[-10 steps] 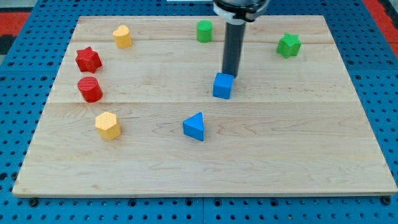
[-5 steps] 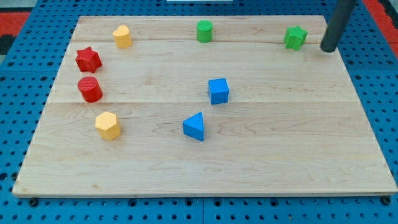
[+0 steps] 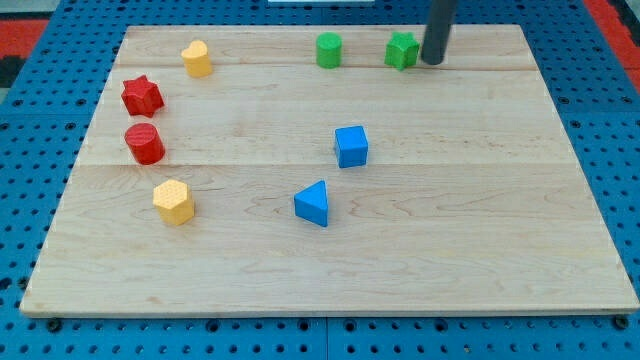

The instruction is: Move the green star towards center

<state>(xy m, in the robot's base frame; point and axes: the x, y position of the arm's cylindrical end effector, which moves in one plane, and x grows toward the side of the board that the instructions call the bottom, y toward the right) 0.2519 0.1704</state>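
Observation:
The green star (image 3: 402, 50) lies near the board's top edge, right of middle. My tip (image 3: 432, 60) is at the end of the dark rod and touches the star's right side. A green cylinder (image 3: 329, 49) stands just left of the star. The wooden board (image 3: 480, 230) fills most of the view.
A blue cube (image 3: 351, 146) and a blue triangle (image 3: 313, 203) lie near the board's middle. On the left are a yellow block (image 3: 197, 58), a red star (image 3: 141, 96), a red cylinder (image 3: 145, 144) and a yellow hexagon (image 3: 173, 201).
My tip went from the blue cube out to the board's right edge, then swept left, pushing the green star left along the top edge. The blue cube shifted slightly.

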